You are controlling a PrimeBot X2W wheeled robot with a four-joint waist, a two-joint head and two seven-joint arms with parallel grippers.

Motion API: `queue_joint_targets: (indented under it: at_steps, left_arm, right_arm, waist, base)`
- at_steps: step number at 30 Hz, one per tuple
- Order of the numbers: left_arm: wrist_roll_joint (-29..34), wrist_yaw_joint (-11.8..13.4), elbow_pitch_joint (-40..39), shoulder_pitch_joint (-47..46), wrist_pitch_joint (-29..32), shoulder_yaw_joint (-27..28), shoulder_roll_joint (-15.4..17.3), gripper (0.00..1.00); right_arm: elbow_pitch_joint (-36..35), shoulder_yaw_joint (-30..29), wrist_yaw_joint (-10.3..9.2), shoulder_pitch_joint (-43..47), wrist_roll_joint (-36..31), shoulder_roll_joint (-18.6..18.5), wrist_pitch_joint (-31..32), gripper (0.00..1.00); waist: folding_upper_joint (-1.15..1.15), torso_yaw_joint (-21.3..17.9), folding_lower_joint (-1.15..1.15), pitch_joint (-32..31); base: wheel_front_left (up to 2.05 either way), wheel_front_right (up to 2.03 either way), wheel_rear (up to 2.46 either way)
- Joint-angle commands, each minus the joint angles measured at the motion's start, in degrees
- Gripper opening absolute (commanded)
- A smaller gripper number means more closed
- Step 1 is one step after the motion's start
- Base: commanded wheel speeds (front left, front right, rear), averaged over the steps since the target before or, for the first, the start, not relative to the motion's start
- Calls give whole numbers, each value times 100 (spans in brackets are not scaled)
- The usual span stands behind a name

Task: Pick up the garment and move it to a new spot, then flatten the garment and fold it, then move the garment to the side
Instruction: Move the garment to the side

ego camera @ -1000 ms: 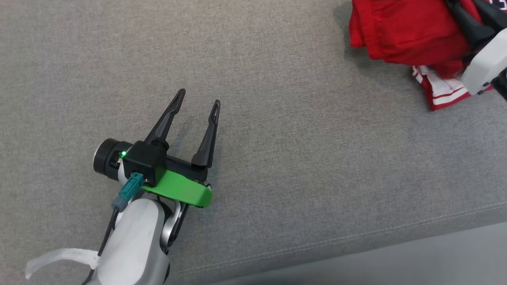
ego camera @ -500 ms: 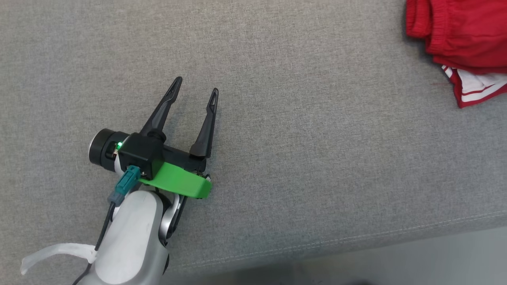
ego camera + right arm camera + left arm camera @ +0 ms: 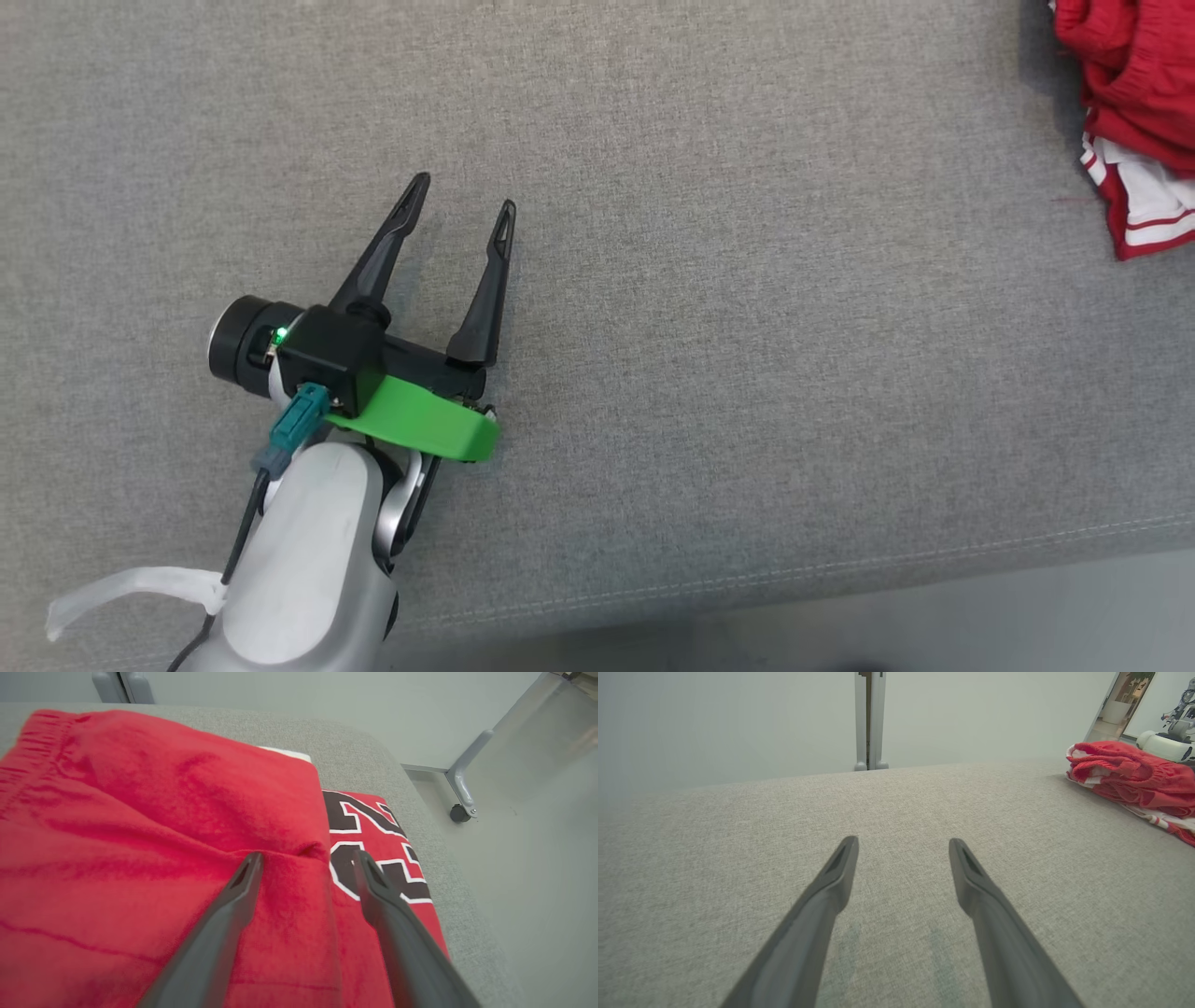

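Note:
The garment (image 3: 1130, 103) is a folded red piece with white-and-red striped trim, lying at the far right of the grey padded surface (image 3: 709, 280). In the left wrist view the garment (image 3: 1134, 772) is a low pile off to the right. My right gripper (image 3: 308, 858) is open just above the garment (image 3: 140, 812), one finger over the plain red fold and the other over the black-and-white number print (image 3: 369, 858). Well left of the garment, my left gripper (image 3: 462, 201) is open over bare fabric with nothing between its fingers.
The surface's front edge with a stitched seam (image 3: 840, 565) runs along the bottom of the head view, with pale floor beyond it. A wheeled metal leg (image 3: 460, 809) stands on the floor past the surface's right edge. A grey post (image 3: 870, 718) rises behind the far edge.
The head camera has turned, so the garment sits farther right in its picture. My right gripper, on the garment a second ago, has left that picture and stands open. The left gripper has moved slightly.

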Motion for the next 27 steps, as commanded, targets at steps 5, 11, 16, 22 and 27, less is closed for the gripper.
queue_joint_targets:
  at_steps: [5,11,16,22,27]
  left_arm:
    - [-52,16,55,267,-19,225,31,100]
    - [-66,133,45,714,-18,541,153,100]
    - [-100,192,-31,1051,-19,774,248,100]
    - [-141,248,-56,1375,-19,978,267,100]
    - [-147,236,-9,1579,-19,1009,243,100]
  right_arm:
    - [-393,-1069,-11,347,-494,234,-113,100]
    - [-1932,-3057,-10,1766,-1849,889,-118,100]
    - [-3389,-4188,-9,3271,-3028,1985,-118,100]
    - [-4459,-4346,-9,4456,-3844,2972,-118,100]
    - [-4852,-4402,-9,5046,-4176,3408,-119,100]
  waist:
    - [0,-17,-1,-546]
    - [0,-102,-1,-1244]
    - [0,-120,-1,-1719]
    - [0,-28,-1,-2130]
    - [0,152,-1,-2407]
  base:
    - [0,0,0]
    - [0,0,0]
    - [0,0,0]
    - [0,0,0]
    - [0,0,0]
